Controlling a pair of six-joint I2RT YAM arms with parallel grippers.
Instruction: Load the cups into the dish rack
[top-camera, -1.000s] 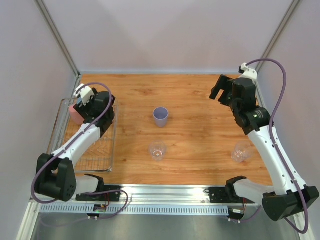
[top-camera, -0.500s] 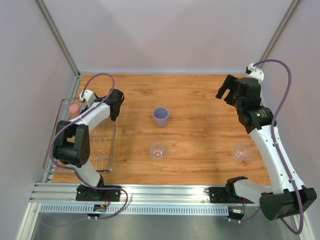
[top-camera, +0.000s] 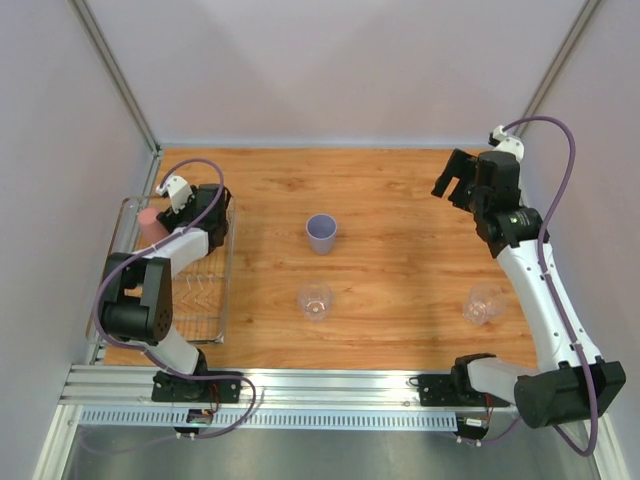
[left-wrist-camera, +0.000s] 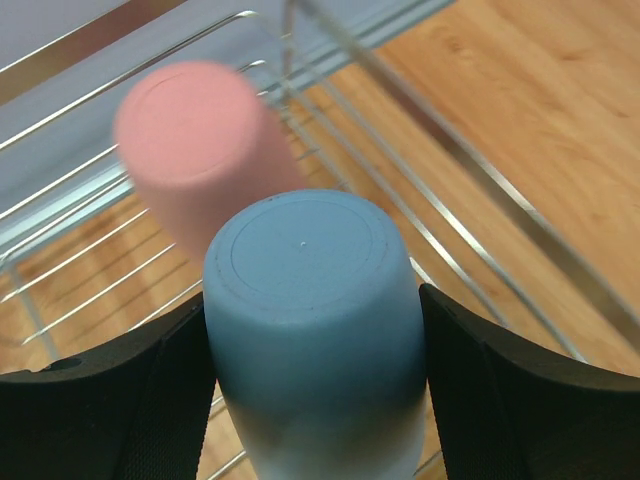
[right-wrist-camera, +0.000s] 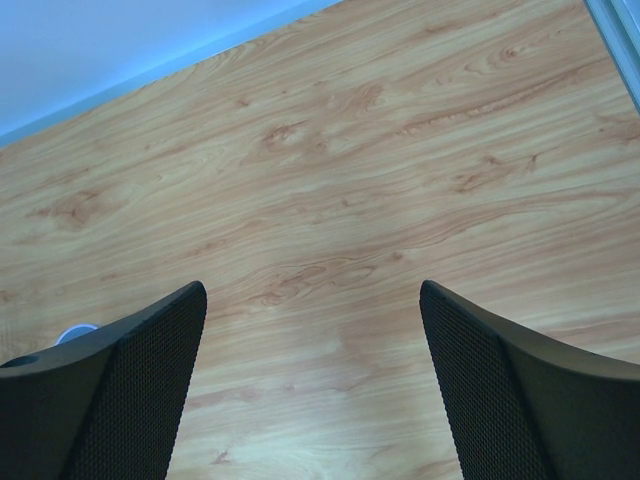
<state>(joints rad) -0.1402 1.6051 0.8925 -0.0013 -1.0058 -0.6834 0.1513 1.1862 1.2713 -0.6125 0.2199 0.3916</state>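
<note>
1. Dish rack: wire rack at the left edge of the wooden table.
2. Pink cup: inside the rack at its far left end, closed base turned up.
3. Blue cup: over the rack wires just beside the pink cup, with its base toward the wrist camera. Whether the two cups touch cannot be told.
4. Left gripper: grasping the blue cup, one finger pressed to each side of it.
5. Lavender cup: upright, mouth up, at mid-table, well right of the rack.
6. First clear cup: on the table just near of the lavender cup.
7. Second clear cup: on the table at the near right, well apart from the others.
8. Right gripper: released, jaws wide, above bare wood at the far right, nothing between the fingers.
</note>
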